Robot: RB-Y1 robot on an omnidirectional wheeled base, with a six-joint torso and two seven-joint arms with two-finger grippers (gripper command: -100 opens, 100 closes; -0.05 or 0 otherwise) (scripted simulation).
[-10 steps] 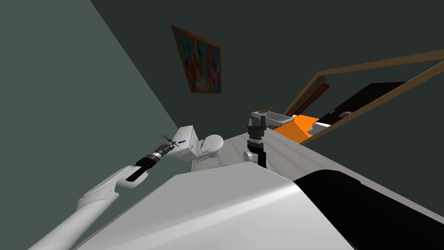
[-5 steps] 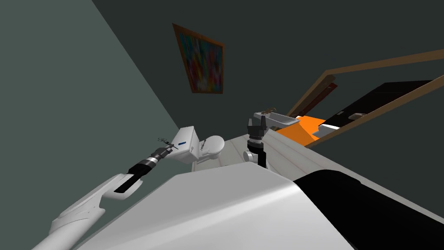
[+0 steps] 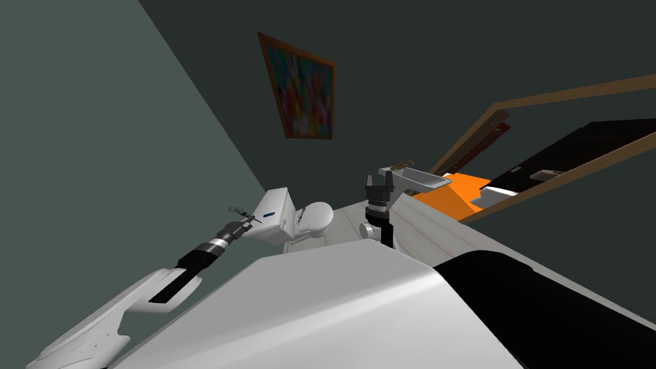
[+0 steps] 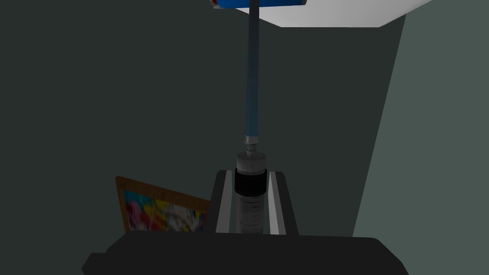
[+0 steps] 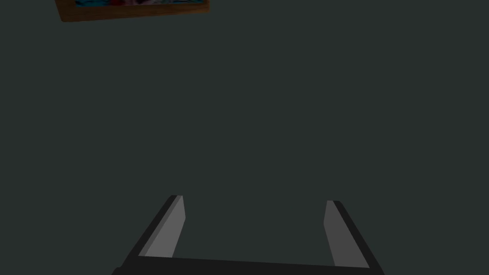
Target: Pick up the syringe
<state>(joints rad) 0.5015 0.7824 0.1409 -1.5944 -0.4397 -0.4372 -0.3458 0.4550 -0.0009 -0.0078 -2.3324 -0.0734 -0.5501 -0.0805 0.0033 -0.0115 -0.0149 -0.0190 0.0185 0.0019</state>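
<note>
The syringe (image 4: pixel 249 203) has a clear barrel with a dark band and a long blue capped tip (image 4: pixel 252 76). It stands between the fingers of my left gripper (image 4: pixel 249 175), which is shut on its barrel. The blue tip points at a blue mark on the white toilet tank (image 4: pixel 334 12). In the head view the left gripper (image 3: pixel 242 220) holds the thin syringe (image 3: pixel 237 210) just off the tank's (image 3: pixel 274 214) left side. My right gripper (image 3: pixel 378 182) is raised near the middle, and its fingers (image 5: pixel 167 229) stand open with nothing between them.
A white toilet (image 3: pixel 314 216) sits by the tank. Further right are a white sink (image 3: pixel 419 180) and an orange surface (image 3: pixel 458 191). A wooden door frame (image 3: pixel 512 102) opens onto a black area. A framed colourful picture (image 3: pixel 301 90) hangs on the dark wall.
My left arm has drawn back toward the lower left, carrying the syringe slightly away from the tank. The head camera has shifted a little. The right arm has not moved.
</note>
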